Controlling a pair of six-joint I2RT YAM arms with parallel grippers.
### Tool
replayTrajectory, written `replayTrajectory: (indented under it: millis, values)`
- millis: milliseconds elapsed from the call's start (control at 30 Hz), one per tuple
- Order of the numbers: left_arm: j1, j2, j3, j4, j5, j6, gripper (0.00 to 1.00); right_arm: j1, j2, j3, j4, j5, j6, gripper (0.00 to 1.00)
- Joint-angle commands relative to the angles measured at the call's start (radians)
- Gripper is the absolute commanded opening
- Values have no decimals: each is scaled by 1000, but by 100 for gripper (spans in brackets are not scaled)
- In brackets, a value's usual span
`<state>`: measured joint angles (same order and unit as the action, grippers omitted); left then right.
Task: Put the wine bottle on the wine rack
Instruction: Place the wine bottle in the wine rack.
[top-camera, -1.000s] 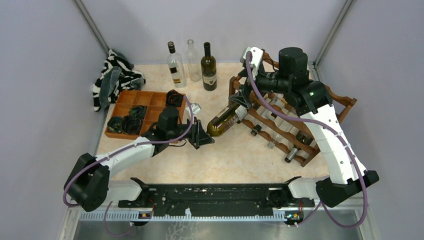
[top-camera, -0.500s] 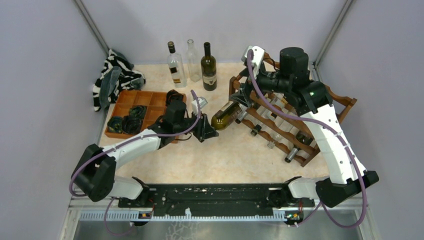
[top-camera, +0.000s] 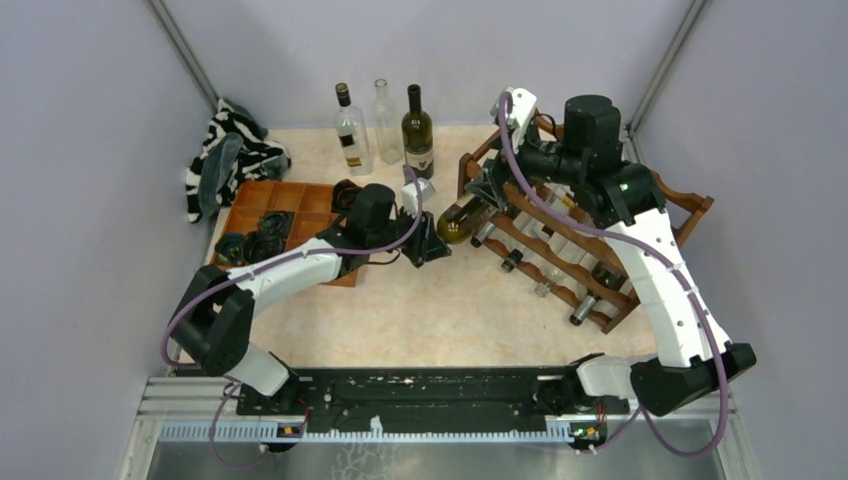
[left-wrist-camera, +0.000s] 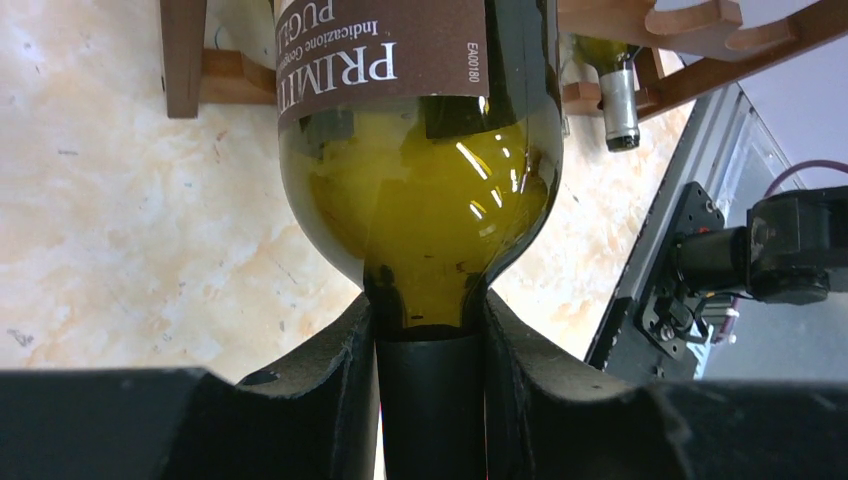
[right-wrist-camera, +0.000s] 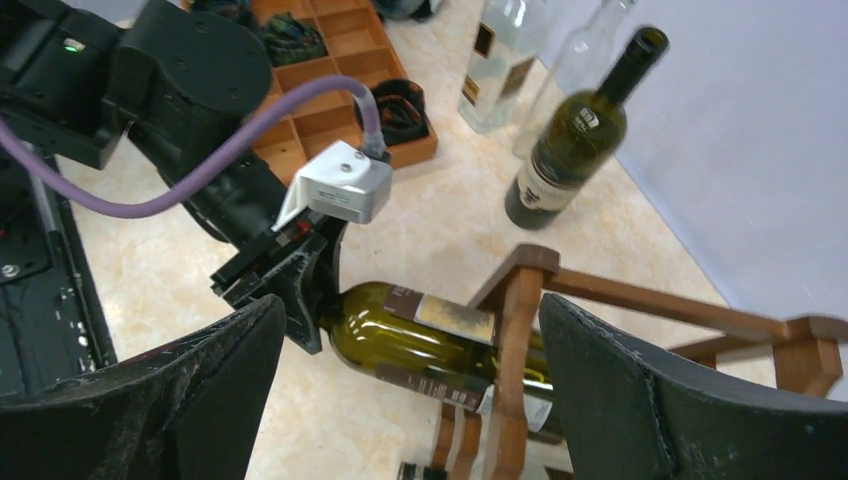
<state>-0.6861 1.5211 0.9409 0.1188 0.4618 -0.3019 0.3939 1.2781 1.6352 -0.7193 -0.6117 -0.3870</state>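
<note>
The green wine bottle (top-camera: 458, 218) with a brown label lies on its side, its body partly inside the left end of the dark reddish-brown wine rack (top-camera: 560, 235). My left gripper (top-camera: 432, 240) is shut on the bottle's neck. In the left wrist view the neck sits between the fingers (left-wrist-camera: 340, 370), with the bottle (left-wrist-camera: 420, 200) ahead and the rack's post (left-wrist-camera: 185, 60) beside it. My right gripper (top-camera: 490, 190) is open and empty, above the rack's left end. In the right wrist view it (right-wrist-camera: 410, 305) straddles the bottle (right-wrist-camera: 400, 335) and the rack's post (right-wrist-camera: 515, 300) from above without touching them.
Three upright bottles (top-camera: 386, 125) stand at the back. An orange-brown compartment tray (top-camera: 300, 200) with dark items lies at the left, with a striped cloth (top-camera: 228, 155) behind it. Other bottles (top-camera: 585, 305) lie in the rack's lower tiers.
My left arm has moved right and away, pushing the bottle base-first further into the rack. The right gripper has stayed open above the rack's end.
</note>
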Motion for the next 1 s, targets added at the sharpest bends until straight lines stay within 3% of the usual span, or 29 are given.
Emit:
replayTrajectory:
  millis: [0, 600, 967]
  values:
    - [-8, 29, 105, 125, -46, 29, 0, -71, -28, -26, 100, 19, 75, 95]
    - [-45, 206, 320, 135, -175, 54, 0, -199, -31, -136, 224, -69, 162, 95]
    - [-80, 276, 428, 45, -227, 52, 0, -231, -42, -188, 283, -86, 222, 94]
